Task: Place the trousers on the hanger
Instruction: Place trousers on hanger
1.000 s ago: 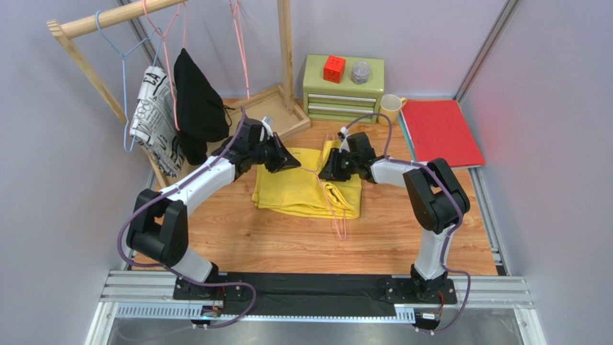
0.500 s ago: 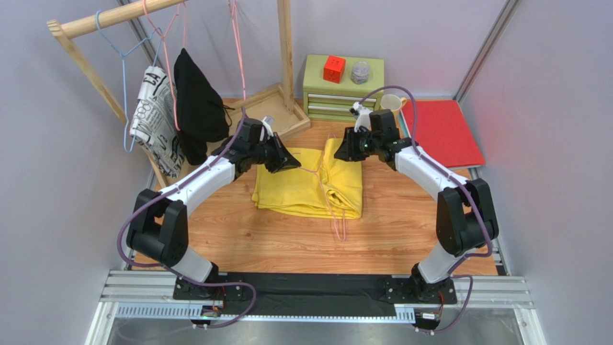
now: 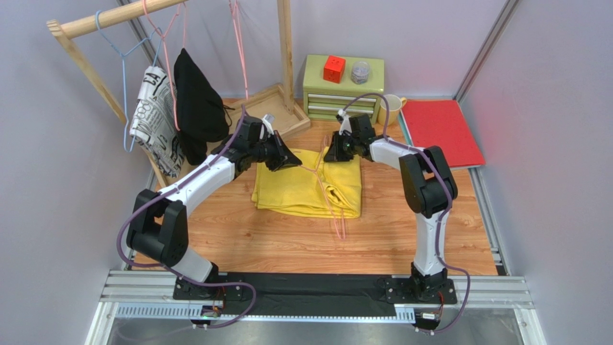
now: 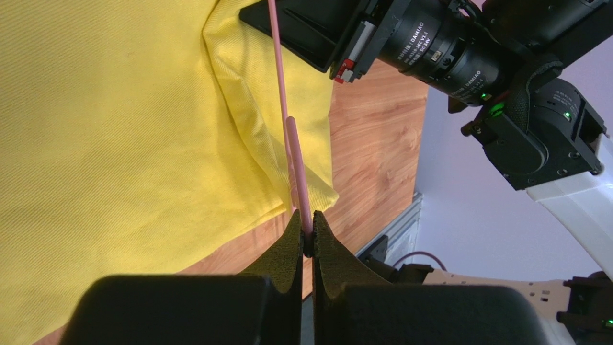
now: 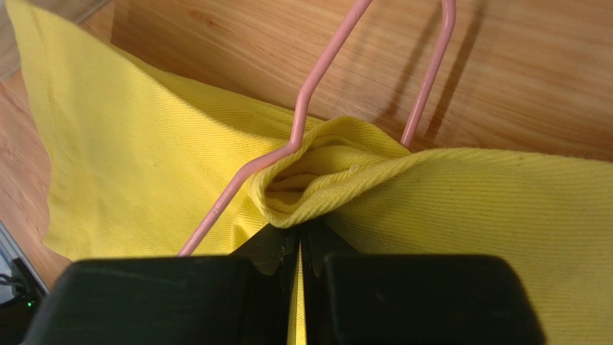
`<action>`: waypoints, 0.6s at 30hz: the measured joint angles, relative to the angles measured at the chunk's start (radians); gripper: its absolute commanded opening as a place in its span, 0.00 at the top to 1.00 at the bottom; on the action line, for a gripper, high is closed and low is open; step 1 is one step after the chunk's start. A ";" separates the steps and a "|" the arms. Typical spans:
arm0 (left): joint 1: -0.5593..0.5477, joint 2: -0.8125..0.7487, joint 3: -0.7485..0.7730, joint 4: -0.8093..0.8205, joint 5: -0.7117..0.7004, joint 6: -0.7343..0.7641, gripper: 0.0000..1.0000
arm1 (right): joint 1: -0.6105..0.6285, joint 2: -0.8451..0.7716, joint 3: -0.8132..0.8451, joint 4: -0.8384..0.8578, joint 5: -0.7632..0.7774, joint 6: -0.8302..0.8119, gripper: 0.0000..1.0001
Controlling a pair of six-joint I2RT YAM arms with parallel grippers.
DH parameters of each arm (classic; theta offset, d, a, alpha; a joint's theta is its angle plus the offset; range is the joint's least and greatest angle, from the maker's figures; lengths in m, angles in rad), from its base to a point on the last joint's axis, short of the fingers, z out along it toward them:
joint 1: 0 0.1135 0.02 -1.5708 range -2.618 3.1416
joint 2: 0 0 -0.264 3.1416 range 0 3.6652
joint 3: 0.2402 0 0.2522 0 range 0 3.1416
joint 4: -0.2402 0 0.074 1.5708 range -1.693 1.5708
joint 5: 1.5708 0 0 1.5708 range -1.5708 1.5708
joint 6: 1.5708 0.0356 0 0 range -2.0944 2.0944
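The yellow trousers [image 3: 302,188] lie folded on the wooden table, with a pink wire hanger [image 3: 332,208] across them. My left gripper [image 3: 295,164] is at their far edge, shut on the hanger's thin wire [image 4: 282,86] well above the cloth [image 4: 108,129]. My right gripper [image 3: 331,154] is at the far right corner. In the right wrist view it [image 5: 301,230] is shut on a raised fold of the trousers [image 5: 468,201], and the hanger wire [image 5: 316,65] passes into that fold.
A wooden rack [image 3: 108,18] at the back left carries a black garment [image 3: 196,100], a patterned garment [image 3: 155,118], a light blue hanger [image 3: 124,65] and pink hangers [image 3: 237,43]. A green drawer box [image 3: 343,86], a mug [image 3: 392,104] and a red folder [image 3: 439,133] are at the back right.
My right gripper moved from the middle of the trousers toward their far edge and shut on a fold of cloth. The left arm held still on the hanger.
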 measured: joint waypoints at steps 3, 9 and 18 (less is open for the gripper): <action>0.000 0.000 0.000 -0.001 0.000 0.004 1.00 | 0.010 0.000 -0.005 0.034 0.013 0.026 0.75; 0.004 0.000 0.000 -0.017 -0.002 0.004 1.00 | -0.003 -0.063 -0.036 0.015 -0.059 -0.007 0.75; 0.006 0.000 0.000 -0.023 -0.002 0.005 1.00 | -0.064 -0.355 -0.037 -0.332 -0.264 -0.287 0.89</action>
